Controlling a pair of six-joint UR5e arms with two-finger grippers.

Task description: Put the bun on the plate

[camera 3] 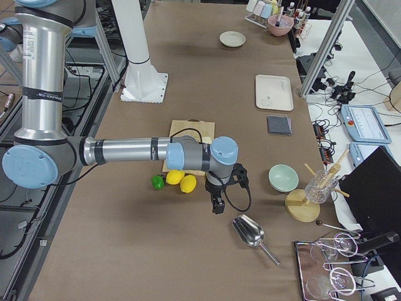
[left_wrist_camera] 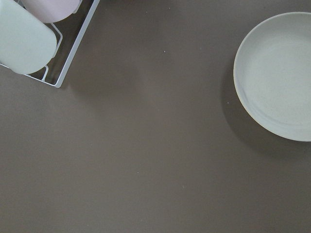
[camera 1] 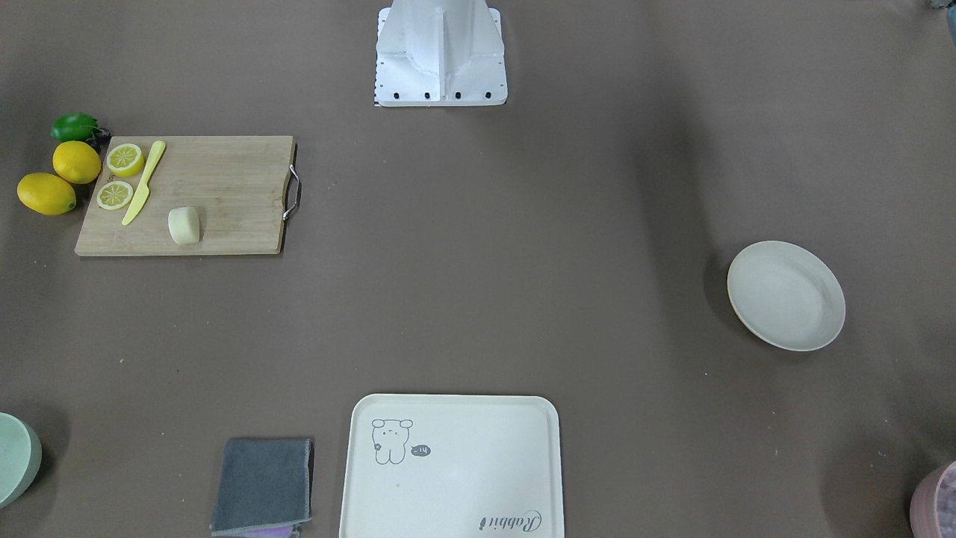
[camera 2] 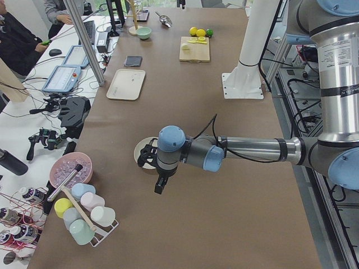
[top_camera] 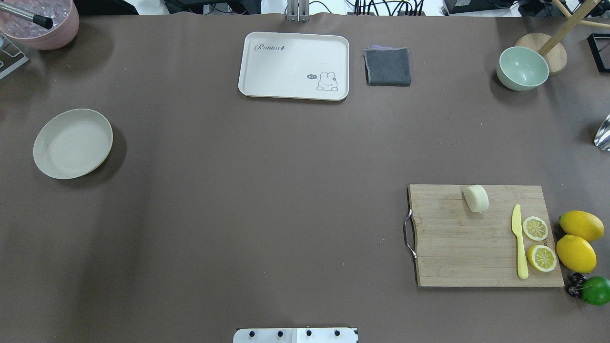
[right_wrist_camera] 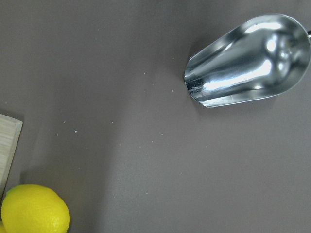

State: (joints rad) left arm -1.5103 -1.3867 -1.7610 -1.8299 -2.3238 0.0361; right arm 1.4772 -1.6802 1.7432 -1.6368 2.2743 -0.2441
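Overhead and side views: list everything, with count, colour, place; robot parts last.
bun: 1, cream-white, on cutting board
plate: 1, off-white, robot's left side
cutting board: 1, wooden, robot's right side
lemon slices: 2, yellow, on board
knife: 1, yellow, on board
whole lemons: 2, yellow, beside board
green fruit: 1, green, beside lemons
tray: 1, cream, far middle
cloth: 1, grey, beside tray
bowl: 1, pale green, far right
pink bowl: 1, pink, far left
scoop: 1, silver, table's right end
cup rack: 1, pastel cups, table's left end
left gripper: 1, black, above table near plate
right gripper: 1, black, above table near lemons
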